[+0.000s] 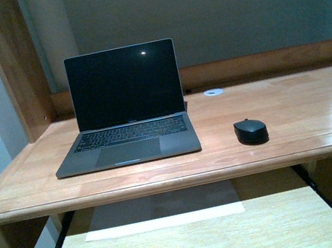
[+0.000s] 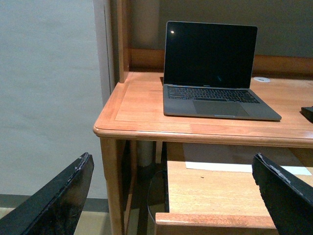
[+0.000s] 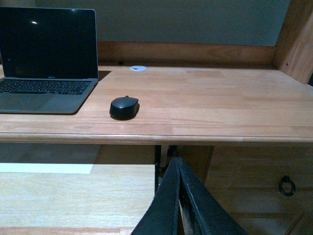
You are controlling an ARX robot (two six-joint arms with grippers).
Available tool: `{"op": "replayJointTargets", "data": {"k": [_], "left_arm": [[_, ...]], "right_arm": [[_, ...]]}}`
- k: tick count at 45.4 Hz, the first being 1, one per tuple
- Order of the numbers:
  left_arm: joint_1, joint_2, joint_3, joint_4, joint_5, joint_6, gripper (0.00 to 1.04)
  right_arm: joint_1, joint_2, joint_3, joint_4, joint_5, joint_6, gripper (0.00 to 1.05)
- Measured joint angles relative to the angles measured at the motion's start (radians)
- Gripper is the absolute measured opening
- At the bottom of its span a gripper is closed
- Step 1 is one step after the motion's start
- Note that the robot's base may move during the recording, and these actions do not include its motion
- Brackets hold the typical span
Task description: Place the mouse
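The small black oval mouse (image 1: 251,131) lies on the wooden desk (image 1: 304,106), to the right of the open grey laptop (image 1: 124,112). It also shows in the right wrist view (image 3: 123,106), and only its edge shows in the left wrist view (image 2: 308,113). Neither arm shows in the front view. My left gripper (image 2: 176,196) is open and empty, low in front of the desk's left end. My right gripper (image 3: 179,169) is shut and empty, below the desk's front edge and apart from the mouse.
A pull-out keyboard shelf (image 1: 200,246) sits under the desk top, with a white sheet (image 1: 164,221) at its back. A white cable grommet (image 1: 213,92) is at the desk's rear. A cabinet door with a ring handle (image 3: 287,186) is at the right.
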Motion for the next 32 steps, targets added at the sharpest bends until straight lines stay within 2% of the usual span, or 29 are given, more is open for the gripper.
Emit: {"op": "replayJointTargets", "data": {"k": [32], "left_arm": [[0.000, 0.000, 0.000, 0.000, 0.000, 0.000, 0.98]], "right_arm": [[0.000, -0.421, -0.013, -0.379, 0.000, 0.000, 0.02]]}}
